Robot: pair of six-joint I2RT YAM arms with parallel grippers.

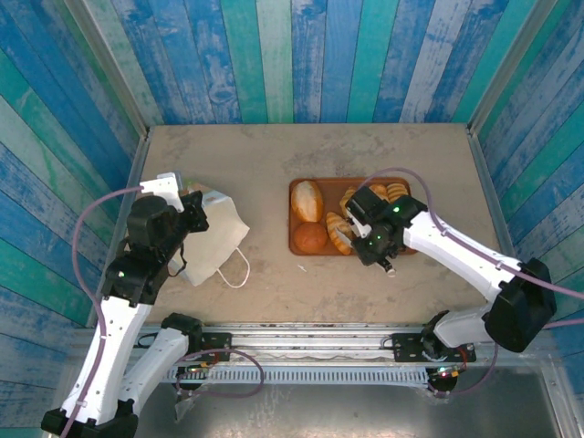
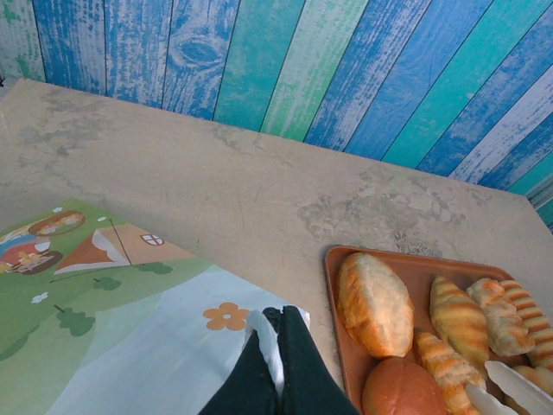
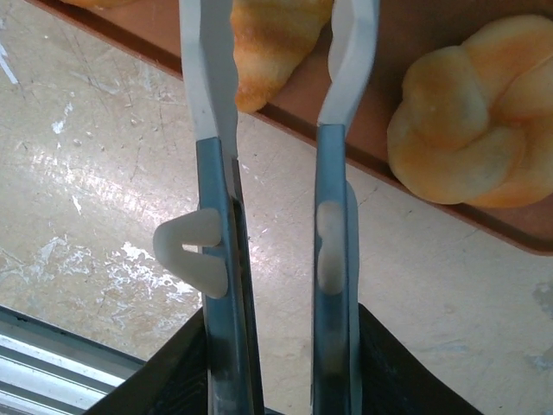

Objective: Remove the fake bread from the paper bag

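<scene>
1. Left gripper (image 2: 275,372) is clenched on the rim of the bag (image 2: 130,346), holding it up at a tilt.
2. Bread (image 2: 373,303) sits on the tray (image 2: 415,268), right of the bag; the bag's inside is hidden.
3. Right gripper (image 3: 278,26) straddles a croissant (image 3: 263,60) at the tray's edge; grasped or released, I cannot tell.

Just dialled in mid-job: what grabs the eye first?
The flat brown tray right of centre, crowded with glossy golden-brown toy breads. On the left, the white printed paper bag is held up at a tilt, its edge pinched in the left gripper. The right gripper straddles a toy croissant at the tray's near edge.
</scene>
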